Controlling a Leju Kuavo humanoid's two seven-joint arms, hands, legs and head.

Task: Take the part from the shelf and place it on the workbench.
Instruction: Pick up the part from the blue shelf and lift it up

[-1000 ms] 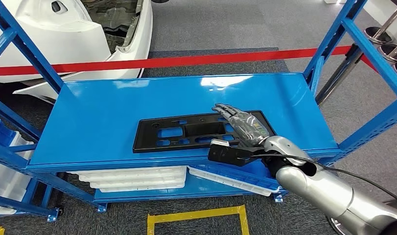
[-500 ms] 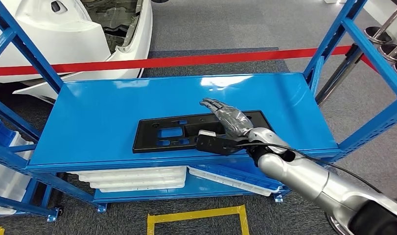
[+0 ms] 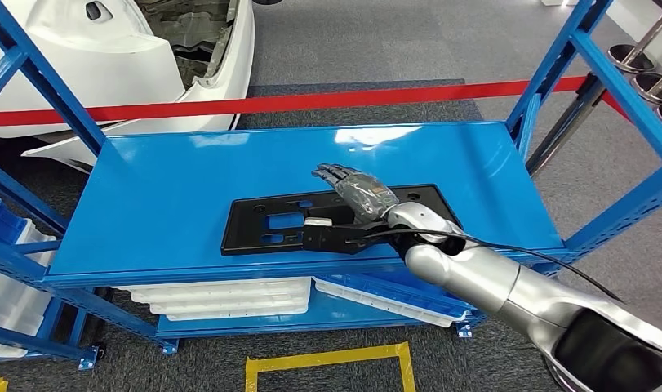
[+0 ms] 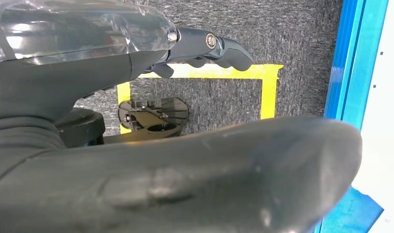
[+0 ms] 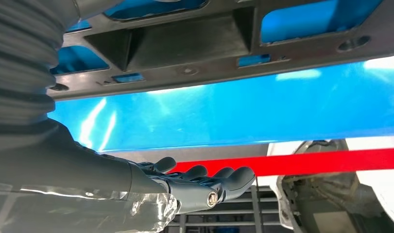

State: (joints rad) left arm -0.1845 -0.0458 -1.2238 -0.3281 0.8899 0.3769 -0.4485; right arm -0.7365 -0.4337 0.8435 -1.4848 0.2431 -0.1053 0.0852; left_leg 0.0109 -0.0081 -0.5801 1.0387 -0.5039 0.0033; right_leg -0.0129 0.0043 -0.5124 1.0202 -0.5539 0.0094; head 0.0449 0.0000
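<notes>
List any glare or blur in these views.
Head view: white glare patches on the blue shelf near its far edge; the black part stays sharp. Left wrist view: the large dark shape in front is a soft blur close up. Right wrist view: bright streaks across the shelf.

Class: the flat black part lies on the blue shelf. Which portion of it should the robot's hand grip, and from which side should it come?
Probably the long near edge of the black part, approached from the shelf's open front. The part lies flat and wide, so only a thin rim can be pinched, and that edge sits closest to the front lip. The right hand is spread open over the part's middle.
</notes>
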